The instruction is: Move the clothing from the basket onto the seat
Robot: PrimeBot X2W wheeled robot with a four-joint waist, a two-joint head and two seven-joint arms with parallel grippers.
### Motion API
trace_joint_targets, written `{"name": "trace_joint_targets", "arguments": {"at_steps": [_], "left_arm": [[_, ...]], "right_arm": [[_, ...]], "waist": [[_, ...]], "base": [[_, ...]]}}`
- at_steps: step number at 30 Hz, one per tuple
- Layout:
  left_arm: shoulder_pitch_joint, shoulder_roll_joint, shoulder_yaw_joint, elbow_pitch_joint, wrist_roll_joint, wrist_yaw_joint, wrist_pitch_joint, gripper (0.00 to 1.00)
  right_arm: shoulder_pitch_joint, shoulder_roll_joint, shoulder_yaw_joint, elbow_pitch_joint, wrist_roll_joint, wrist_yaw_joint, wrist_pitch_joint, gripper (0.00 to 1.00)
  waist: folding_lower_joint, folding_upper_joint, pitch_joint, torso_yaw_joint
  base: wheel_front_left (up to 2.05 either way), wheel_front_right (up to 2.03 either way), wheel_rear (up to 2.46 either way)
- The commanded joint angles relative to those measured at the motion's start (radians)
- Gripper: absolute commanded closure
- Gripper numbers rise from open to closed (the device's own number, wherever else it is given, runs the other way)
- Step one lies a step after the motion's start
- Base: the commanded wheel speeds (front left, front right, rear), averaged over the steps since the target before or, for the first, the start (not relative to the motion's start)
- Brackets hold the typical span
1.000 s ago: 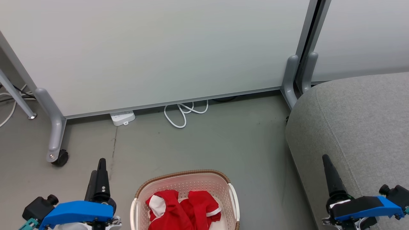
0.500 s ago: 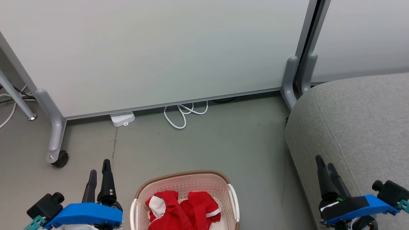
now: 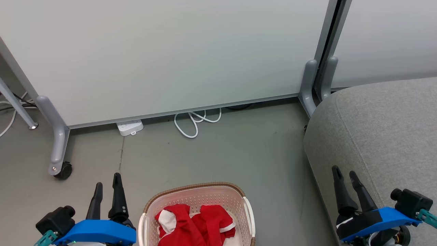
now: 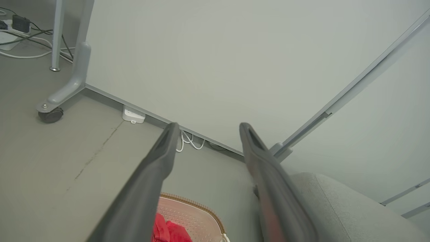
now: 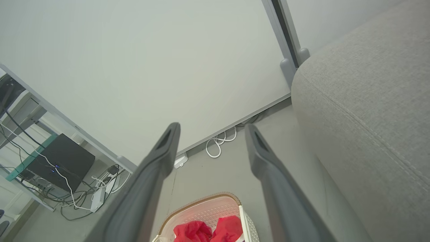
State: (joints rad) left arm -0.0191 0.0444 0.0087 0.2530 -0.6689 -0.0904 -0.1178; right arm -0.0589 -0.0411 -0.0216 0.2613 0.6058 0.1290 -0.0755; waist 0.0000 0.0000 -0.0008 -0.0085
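1. Two red garments, the clothing (image 3: 194, 225), lie in the basket (image 3: 191, 187), between your grippers.
2. Your left gripper (image 3: 108, 180) is parted and empty, just beside the basket.
3. Your right gripper (image 3: 344, 171) is parted and empty, by the seat (image 3: 385, 130) edge.

Left gripper (image 3: 108, 179), right gripper (image 3: 344, 171) spread (seemingly empty).

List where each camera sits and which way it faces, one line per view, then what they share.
Head view: on the head, facing forward and down at the floor, basket, seat and partition; left gripper lower left, right gripper lower right, both open.
Left wrist view: on the left wrist, looking along its fingers toward the partition's foot.
Right wrist view: on the right wrist, looking along its fingers toward the partition, seat alongside.
Shared: all three show the basket, the clothing in it, and the seat.
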Motion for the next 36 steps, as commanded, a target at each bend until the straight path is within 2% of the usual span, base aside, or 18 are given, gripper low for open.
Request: {"name": "trace_joint_targets", "arguments": {"at_steps": [1, 18, 36], "left_arm": [[-0.003, 0.007, -0.006, -0.004, 0.033, -0.005, -0.012, 0.00], [0.001, 0.007, -0.009, 0.022, 0.191, -0.003, -0.056, 0.00], [0.001, 0.007, -0.003, 0.048, 0.311, -0.004, -0.097, 0.00]], "right_arm": [[-0.019, -0.008, 0.004, -0.016, -0.035, 0.001, -0.010, 0.00], [-0.022, -0.010, 0.006, -0.010, -0.215, 0.002, -0.041, 0.00], [-0.020, -0.011, -0.001, -0.012, -0.384, 0.002, -0.061, 0.00]], "waist": [[0.0000, 0.0000, 0.000, -0.001], [0.0000, 0.0000, -0.001, -0.005], [0.0000, 0.0000, -0.001, -0.010]], "base": [[0.00, 0.00, 0.00], [0.00, 0.00, 0.00], [0.00, 0.00, 0.00]]}}
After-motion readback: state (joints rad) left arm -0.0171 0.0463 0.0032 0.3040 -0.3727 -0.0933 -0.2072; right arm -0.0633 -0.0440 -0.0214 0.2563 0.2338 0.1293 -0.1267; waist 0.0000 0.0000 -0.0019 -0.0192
